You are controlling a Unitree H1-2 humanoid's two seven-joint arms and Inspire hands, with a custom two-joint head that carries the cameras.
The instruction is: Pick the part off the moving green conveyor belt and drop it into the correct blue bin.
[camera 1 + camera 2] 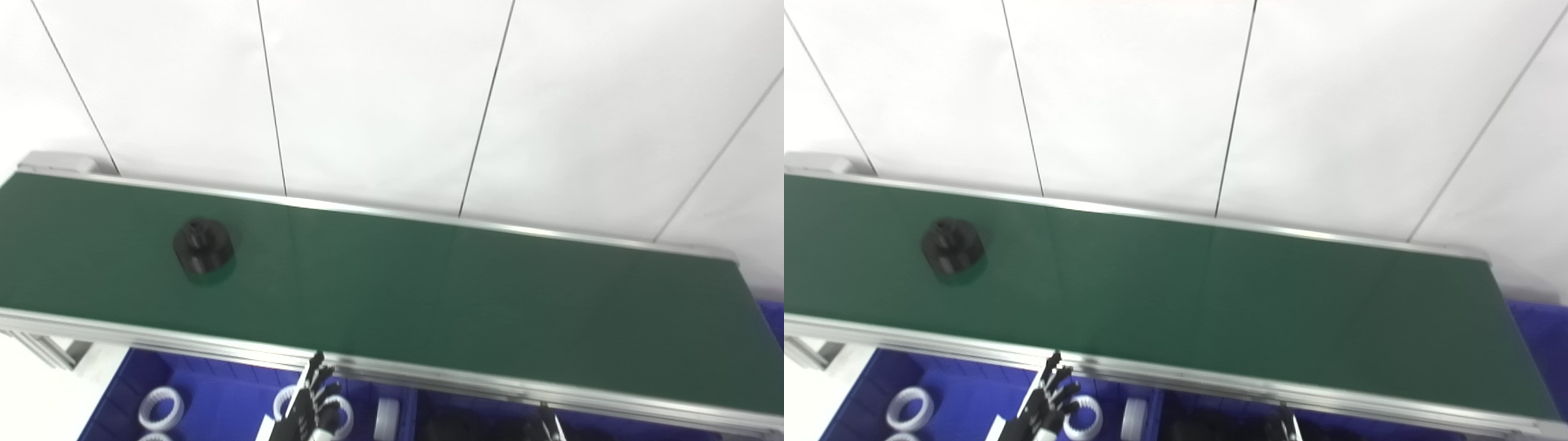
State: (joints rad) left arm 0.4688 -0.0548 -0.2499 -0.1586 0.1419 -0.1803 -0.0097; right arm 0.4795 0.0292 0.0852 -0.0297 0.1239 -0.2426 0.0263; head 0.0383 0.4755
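Observation:
A black round part (pixel 203 245) sits on the green conveyor belt (pixel 429 288) toward its left end; it also shows in the right eye view (pixel 952 244). My left hand (pixel 309 404) is at the bottom edge, below the belt's near rail and above the left blue bin (pixel 122 392), with its fingers spread apart and nothing in them. It is well right of and nearer than the part. Of my right hand only a thin tip (pixel 548 422) shows at the bottom edge, over a darker bin; its state cannot be told.
The left blue bin holds several white ring parts (pixel 161 407). A second blue bin (pixel 465 422) to its right holds dark parts. Another blue bin edge (pixel 773 318) shows past the belt's right end. A white panelled wall stands behind the belt.

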